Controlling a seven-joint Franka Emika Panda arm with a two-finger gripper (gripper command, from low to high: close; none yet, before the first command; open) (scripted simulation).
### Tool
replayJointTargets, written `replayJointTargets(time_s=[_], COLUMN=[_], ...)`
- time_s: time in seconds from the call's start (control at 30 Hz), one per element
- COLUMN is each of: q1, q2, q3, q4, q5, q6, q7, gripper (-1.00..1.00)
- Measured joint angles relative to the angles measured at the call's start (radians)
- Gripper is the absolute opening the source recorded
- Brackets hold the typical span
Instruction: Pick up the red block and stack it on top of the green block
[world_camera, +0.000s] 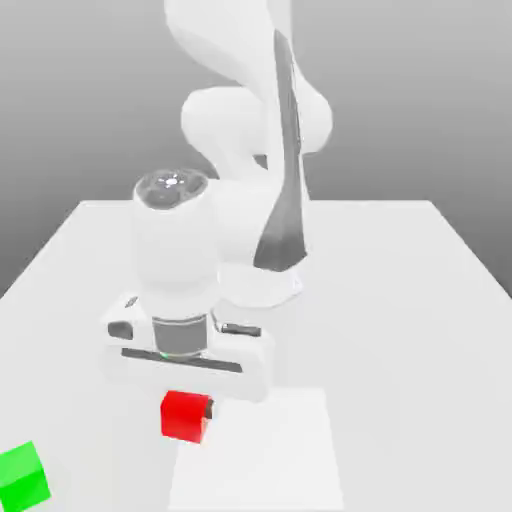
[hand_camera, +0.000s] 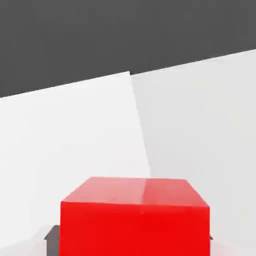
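Red block (world_camera: 185, 415): cube form, no long axis discernible; seated flat on the table (world_camera: 400, 300), upright, one face turned toward the exterior camera, edges turned slightly off square to the table front. Located near the front edge, directly beneath the gripper (world_camera: 190, 405), straddling the border of a brighter white panel (world_camera: 270, 450) on the tabletop. Gripper: pointed straight down, jaws drawn narrow and clamped on the red block, a dark finger pad just visible against the side of the cube toward the exterior view's right. Hand view: same red block (hand_camera: 135, 220) seen close, top face and one side face visible, dark finger pads at both lower flanks. Green block (world_camera: 22, 477): also a cube, resting on the table at the front corner on the exterior view's left, near the red block but apart from it, nothing on top. Containers: none visible. Surface: plain matte white tabletop, with the white arm base mounted toward the far side. Beyond the table: featureless grey backdrop, darker toward the floor line.
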Motion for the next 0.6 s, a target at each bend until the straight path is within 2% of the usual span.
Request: replayJointTargets(time_s=[0.33,0.47,0.5,0.6], q1=[-0.207,-0.244,-0.248,-0.248], q2=[0.143,0.270,0.293,0.293], q3=[-0.081,-0.066,-0.061,-0.061], q4=[0.348,0.387,0.389,0.389], q5=[0.052,0.092,0.099,0.099], q6=[-0.211,-0.124,-0.104,-0.104], q7=[-0.374,-0.433,-0.439,-0.439], gripper=[-1.00,-1.00,1.00,1.00])
